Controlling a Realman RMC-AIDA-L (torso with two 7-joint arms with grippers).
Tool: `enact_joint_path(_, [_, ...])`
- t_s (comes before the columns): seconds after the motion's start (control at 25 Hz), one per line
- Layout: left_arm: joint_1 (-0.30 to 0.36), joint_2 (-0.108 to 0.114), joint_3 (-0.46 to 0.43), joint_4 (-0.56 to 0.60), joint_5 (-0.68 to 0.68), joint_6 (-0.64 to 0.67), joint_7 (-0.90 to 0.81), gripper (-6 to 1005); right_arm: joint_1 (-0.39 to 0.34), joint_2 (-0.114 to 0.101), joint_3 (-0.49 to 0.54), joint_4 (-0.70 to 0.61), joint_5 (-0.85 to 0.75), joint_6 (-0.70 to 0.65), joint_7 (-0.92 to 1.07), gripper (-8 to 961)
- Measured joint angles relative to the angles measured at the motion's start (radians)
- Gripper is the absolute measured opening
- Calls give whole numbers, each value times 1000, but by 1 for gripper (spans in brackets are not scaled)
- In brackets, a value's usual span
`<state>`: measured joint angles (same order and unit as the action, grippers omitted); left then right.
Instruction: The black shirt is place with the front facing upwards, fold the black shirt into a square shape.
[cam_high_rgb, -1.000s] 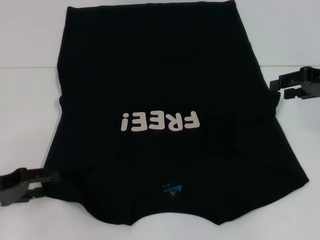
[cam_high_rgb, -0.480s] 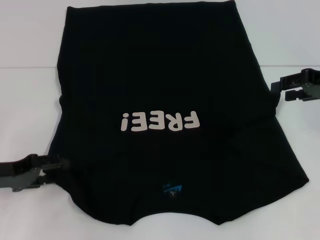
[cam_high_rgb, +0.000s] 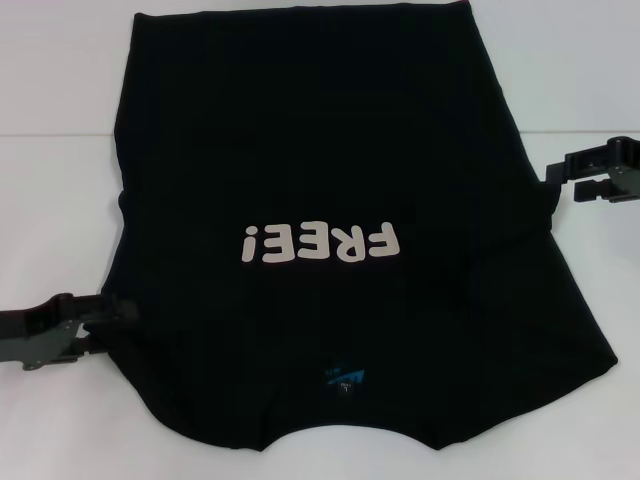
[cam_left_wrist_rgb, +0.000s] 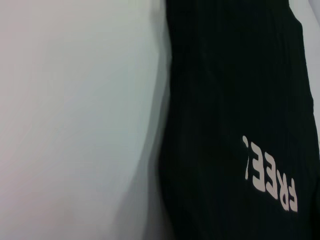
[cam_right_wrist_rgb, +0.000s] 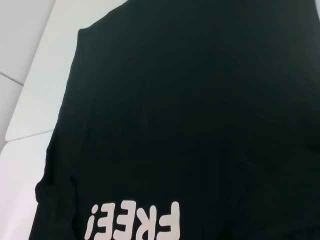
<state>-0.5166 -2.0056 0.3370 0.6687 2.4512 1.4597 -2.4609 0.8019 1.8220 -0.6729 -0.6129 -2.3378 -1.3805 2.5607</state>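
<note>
Left gripper (cam_high_rgb: 118, 322) seen partly open at the near left edge of the black shirt (cam_high_rgb: 330, 150), shirt spread front-up on the white surface (cam_high_rgb: 60, 120), right gripper (cam_high_rgb: 560, 180) held released beside its right edge

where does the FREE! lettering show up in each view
Head view: the FREE! lettering sits mid-picture, upside down, on the black shirt.
Left wrist view: lettering lower right, running diagonally.
Right wrist view: lettering at the bottom edge, left of centre.
Shared landmark: the shirt's side edge against the white table, seen in all three.
</note>
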Motion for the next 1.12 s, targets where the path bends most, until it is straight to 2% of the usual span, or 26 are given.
enact_joint_path(0.48, [-20,0,18,-8,10,-32,-30,592,-2,-5,6,-1,0,0,2,614])
enact_joint_path(0.92, [-18,5,18,-9,12,-40,-31,337,-16,-10,4,-5,-5,-22,-2,614])
enact_joint_path(1.12, [-17,6,15,-9,10,-37,-17,132,-28,-14,0,-7,-7,-38,-3,614])
